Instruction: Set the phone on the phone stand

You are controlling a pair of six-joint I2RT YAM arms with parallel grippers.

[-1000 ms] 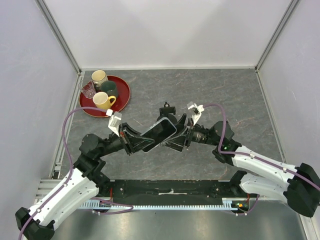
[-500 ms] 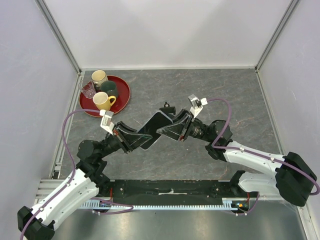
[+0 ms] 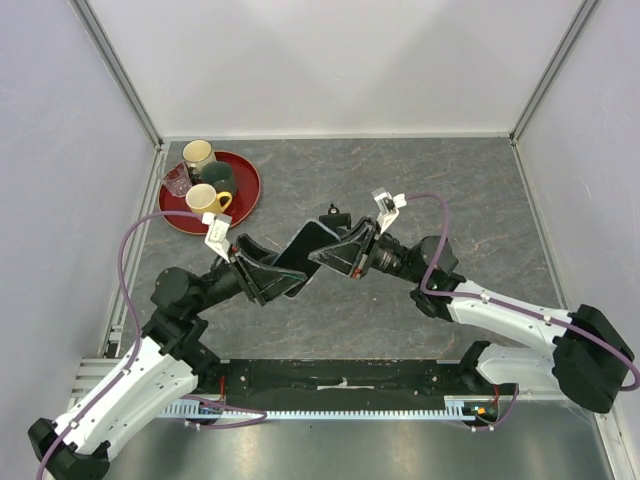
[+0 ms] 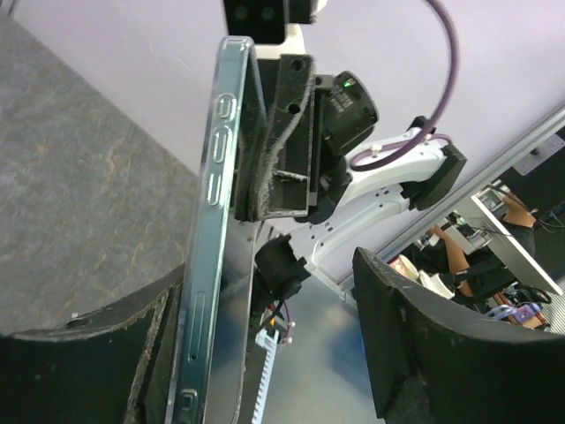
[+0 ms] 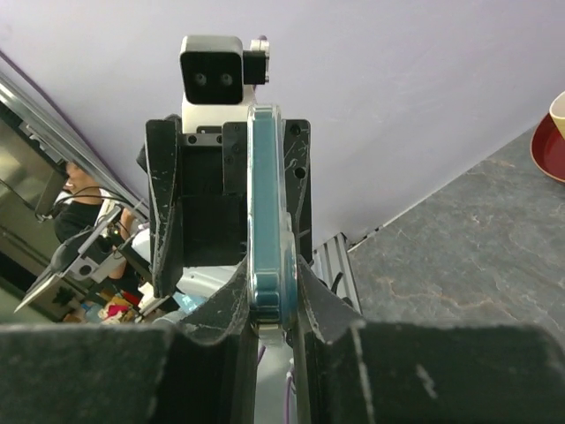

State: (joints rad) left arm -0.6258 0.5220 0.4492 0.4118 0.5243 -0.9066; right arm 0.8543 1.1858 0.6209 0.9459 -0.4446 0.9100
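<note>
Thin flat black smartphone (image 3: 305, 245) with glossy dark screen: off the table, held in the air above the middle of the grey stone-patterned tabletop (image 3: 450, 190), tilted, between the two arms. Right gripper (image 3: 320, 256) closed on its far upper end; in the right wrist view the smartphone (image 5: 265, 203) is edge-on and pinched from both sides by the right gripper (image 5: 269, 291). Left gripper (image 3: 283, 270) straddles the near lower end with jaws parted. In the left wrist view one finger lies just beside the edge of the smartphone (image 4: 212, 221), whether touching I cannot tell; the other finger (image 4: 441, 344) stands well apart, so the left gripper (image 4: 265, 291) has hold of nothing. Small black phone stand with clamp bracket on top (image 3: 334, 213): on the table just beyond the smartphone, mostly hidden behind it, only the top showing. Far left corner: round red tray (image 3: 250, 190) holding a cream mug (image 3: 198, 155), dark green mug (image 3: 218, 178), yellow mug (image 3: 205, 201) and small clear glass (image 3: 178, 182).
</note>
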